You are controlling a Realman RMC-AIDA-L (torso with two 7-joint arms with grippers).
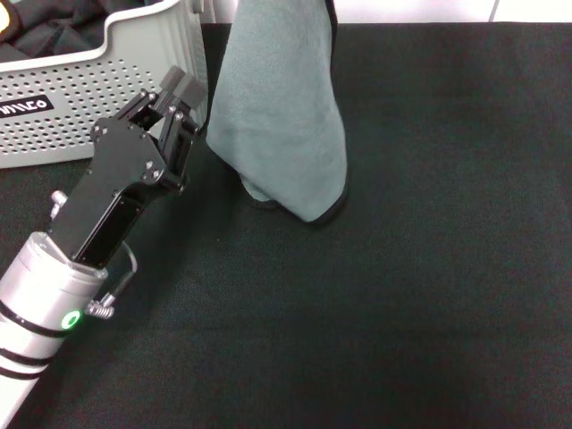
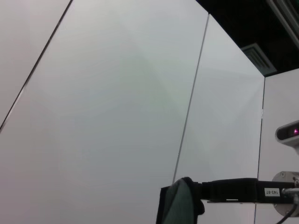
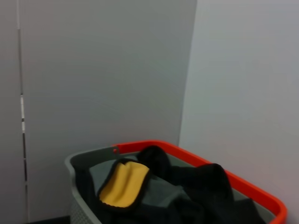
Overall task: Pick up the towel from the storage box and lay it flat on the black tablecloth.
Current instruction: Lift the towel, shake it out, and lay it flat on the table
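The towel (image 1: 281, 107) hangs grey-green side out from above the top edge of the head view. Its dark-bordered lower corner rests on the black tablecloth (image 1: 429, 268). In the left wrist view, my right gripper (image 2: 195, 199) reaches in from the right, shut on the towel's top (image 2: 179, 207). This gripper is out of the head view. The light grey storage box (image 1: 80, 98) stands at the far left with dark cloth inside. My left gripper (image 1: 181, 89) hovers high beside the box's right corner, left of the towel, fingers together and holding nothing.
In the right wrist view, a grey basket with an orange-red rim (image 3: 187, 156) holds dark cloths and a yellow, dark-edged cloth (image 3: 122, 184). Pale wall panels stand behind. The tablecloth stretches wide to the right and front of the towel.
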